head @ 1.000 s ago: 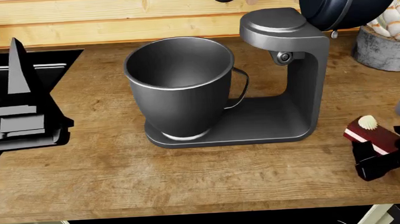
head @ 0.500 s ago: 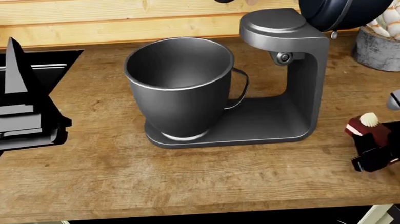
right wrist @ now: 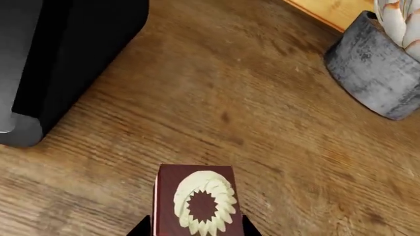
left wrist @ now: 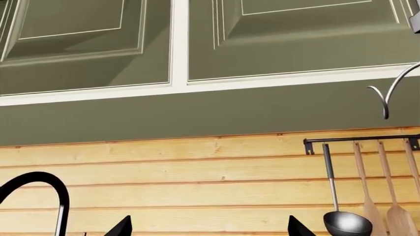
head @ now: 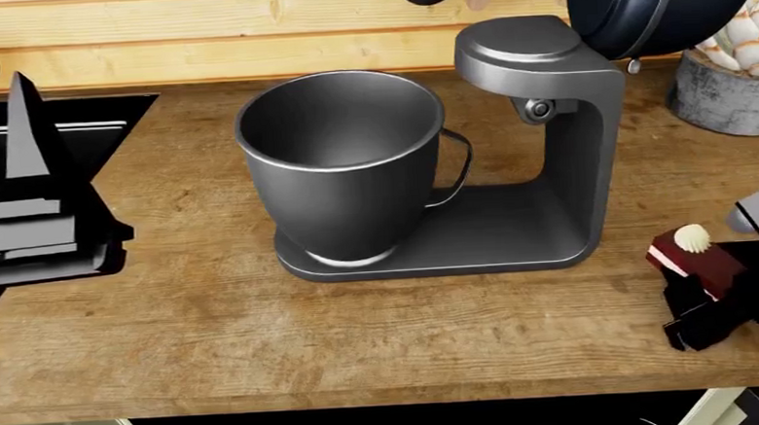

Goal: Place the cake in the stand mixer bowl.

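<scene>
The cake (head: 693, 254), a dark red slice with a white cream dollop, is held between the fingers of my right gripper (head: 703, 288) at the right side of the counter, lifted a little off the wood. In the right wrist view the cake (right wrist: 195, 200) fills the gap between the two black fingertips. The stand mixer bowl (head: 341, 156), large, dark grey and empty, sits on the mixer base left of the cake, its thin handle toward the mixer column. My left gripper (head: 25, 143) is open over the sink at the left; only its fingertips (left wrist: 120, 227) show in the left wrist view.
The mixer's raised head (head: 655, 3) hangs above the column (head: 569, 115). A grey stone succulent pot (head: 730, 82) stands at the back right, also in the right wrist view (right wrist: 374, 73). A black sink (head: 76, 121) is at the left. Utensils (left wrist: 341, 196) hang on the wall rail.
My right gripper has risen slightly with the cake and shifted a little left. The left arm has barely moved.
</scene>
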Controlling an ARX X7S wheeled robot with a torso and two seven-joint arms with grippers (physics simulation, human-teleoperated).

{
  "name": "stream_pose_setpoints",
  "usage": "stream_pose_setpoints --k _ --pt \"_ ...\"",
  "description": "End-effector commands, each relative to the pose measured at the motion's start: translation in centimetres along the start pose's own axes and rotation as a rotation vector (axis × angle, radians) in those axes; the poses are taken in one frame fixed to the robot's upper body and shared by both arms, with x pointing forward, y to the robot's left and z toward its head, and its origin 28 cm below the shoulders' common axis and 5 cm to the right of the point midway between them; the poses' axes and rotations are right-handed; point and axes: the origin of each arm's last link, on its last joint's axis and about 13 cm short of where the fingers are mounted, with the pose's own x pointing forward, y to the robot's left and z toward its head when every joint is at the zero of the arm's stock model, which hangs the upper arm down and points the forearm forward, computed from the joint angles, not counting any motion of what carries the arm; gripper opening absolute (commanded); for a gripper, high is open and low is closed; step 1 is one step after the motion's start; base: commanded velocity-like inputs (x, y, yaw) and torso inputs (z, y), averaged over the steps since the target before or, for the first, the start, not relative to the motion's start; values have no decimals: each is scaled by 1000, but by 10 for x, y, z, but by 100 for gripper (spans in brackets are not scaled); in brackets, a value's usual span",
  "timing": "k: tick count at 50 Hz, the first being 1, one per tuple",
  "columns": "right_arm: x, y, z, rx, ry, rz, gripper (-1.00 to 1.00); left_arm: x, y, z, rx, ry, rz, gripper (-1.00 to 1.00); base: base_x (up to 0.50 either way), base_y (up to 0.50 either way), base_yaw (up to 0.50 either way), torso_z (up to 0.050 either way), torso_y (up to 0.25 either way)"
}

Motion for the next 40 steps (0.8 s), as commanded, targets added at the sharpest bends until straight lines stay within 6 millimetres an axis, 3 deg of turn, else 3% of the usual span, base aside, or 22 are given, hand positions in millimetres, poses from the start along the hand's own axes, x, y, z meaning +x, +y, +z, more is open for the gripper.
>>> stream_pose_setpoints --k 1,10,24,28,30,40 --pt "-34 8 25 -79 -154 47 -100 3 0 0 -17 -27 -2 100 0 0 0 0 0" --pt "-68 15 36 -178 -240 47 -100 3 0 0 -19 -26 -2 100 0 0 0 0 0" --pt "-115 47 58 -373 -432 119 -100 2 1 0 -18 -24 2 100 0 0 0 0 0" --pt "-119 54 66 -393 -492 144 -100 2 1 0 -19 -24 1 100 0 0 0 0 0" --pt "-110 70 104 -390 -629 251 -100 1 1 -1 -17 -23 4 100 0 0 1 0 0" --pt "-101 79 119 -404 -670 312 -100 1 3 -1 -17 -21 8 100 0 0 0 0 0"
